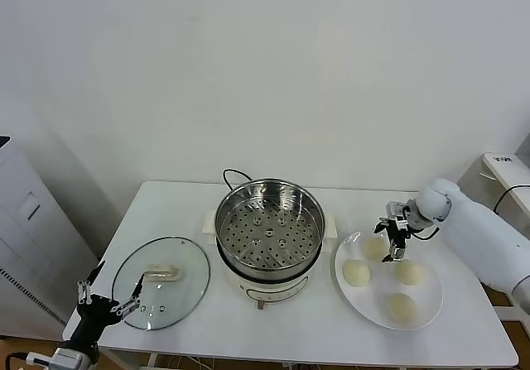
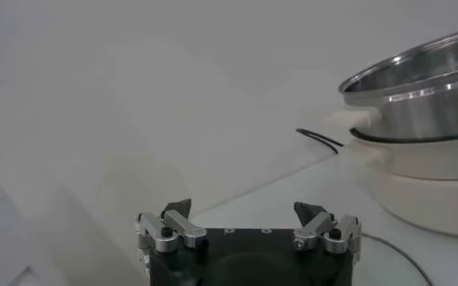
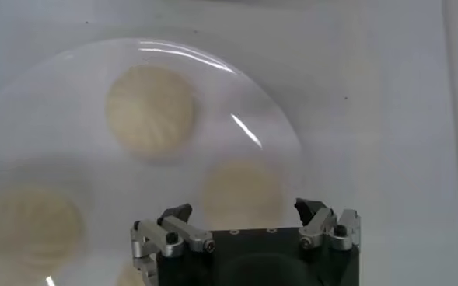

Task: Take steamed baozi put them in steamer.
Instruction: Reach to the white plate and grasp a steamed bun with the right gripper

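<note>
White table (image 1: 315,337) carries glass lid (image 1: 161,283), steamer (image 1: 269,229) on cooker base, plate (image 1: 364,308).

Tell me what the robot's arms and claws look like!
The right arm has a smooth, rounded white shell with thin black cables near its wrist. The right gripper and the left gripper are alike: a black block with silver metal linkages, black screws and two dark pointed fingertips.

Head view high; wrist views close.
</note>
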